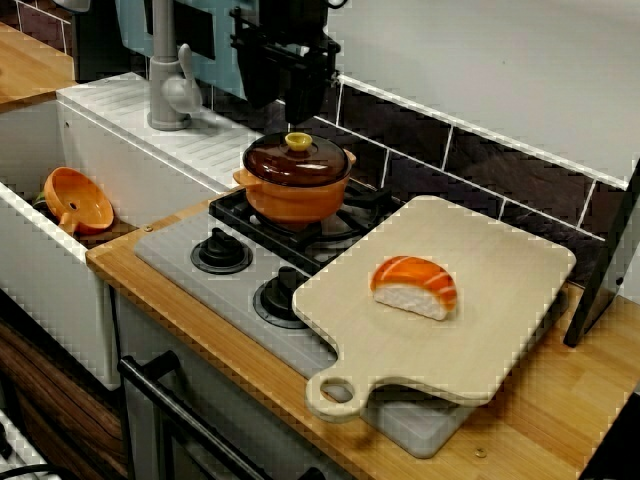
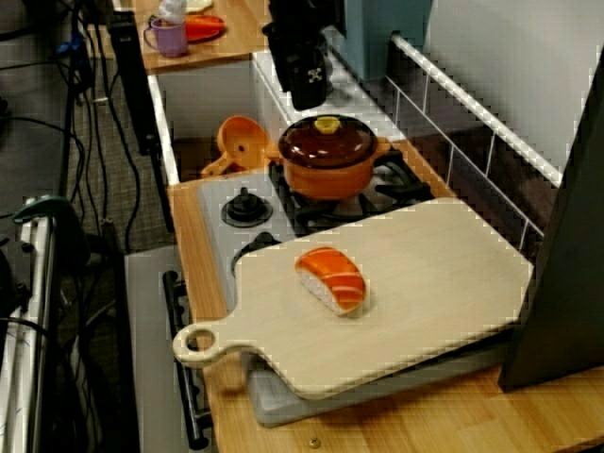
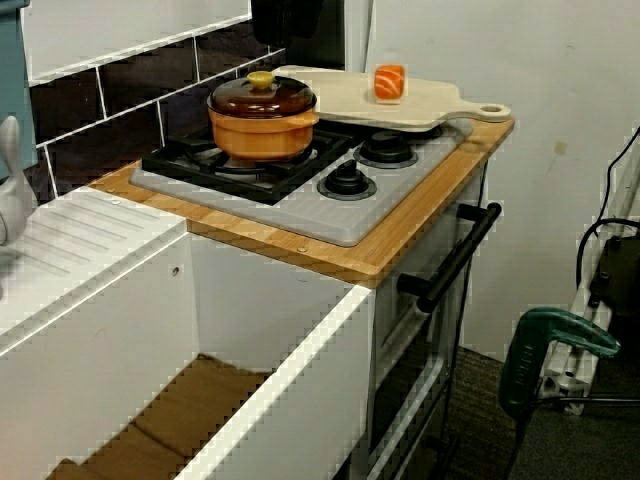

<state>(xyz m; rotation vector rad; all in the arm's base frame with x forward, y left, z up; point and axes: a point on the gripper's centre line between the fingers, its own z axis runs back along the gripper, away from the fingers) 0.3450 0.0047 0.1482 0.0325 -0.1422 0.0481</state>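
Note:
My black gripper (image 1: 297, 112) hangs just above the yellow knob (image 1: 298, 141) of a dark brown lid on an orange pot (image 1: 297, 195), which stands on the back burner. In the view from the counter's end the gripper (image 2: 308, 94) sits behind and above the pot (image 2: 328, 165). Its fingers point down and hold nothing that I can see; the gap between them is not readable. A salmon sushi piece (image 1: 414, 286) lies on a pale wooden cutting board (image 1: 500, 310) to the right, well away from the gripper.
The board (image 2: 444, 293) overhangs the grey stove (image 1: 190, 262) beside its two knobs. An orange bowl (image 1: 78, 200) lies in the white sink on the left, with a grey faucet (image 1: 168, 85) behind it. A mug (image 2: 170, 38) and a red plate (image 2: 203, 26) sit far off.

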